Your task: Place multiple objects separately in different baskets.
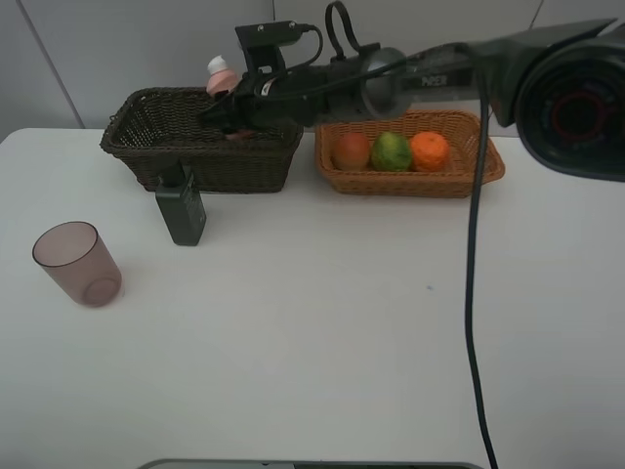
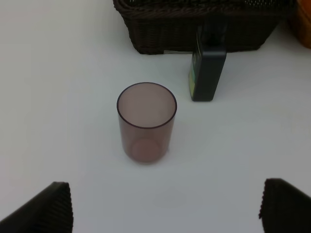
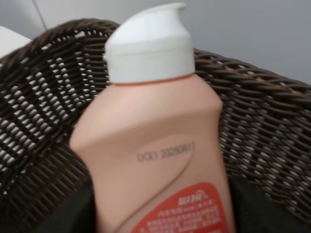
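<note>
My right gripper reaches across into the dark brown basket and is shut on the pink white-capped bottle, which stands upright with its lower part inside the basket. In the right wrist view the bottle fills the space between my dark fingers, with the basket wall behind. The light basket holds a red-orange fruit, a green fruit and an orange. My left gripper is open, well away from the purple-brown cup. The dark green bottle stands a little in front of the dark basket.
The cup stands at the left of the white table, the dark green bottle right of it. A black cable hangs down across the right side. The right arm's body spans the back above both baskets.
</note>
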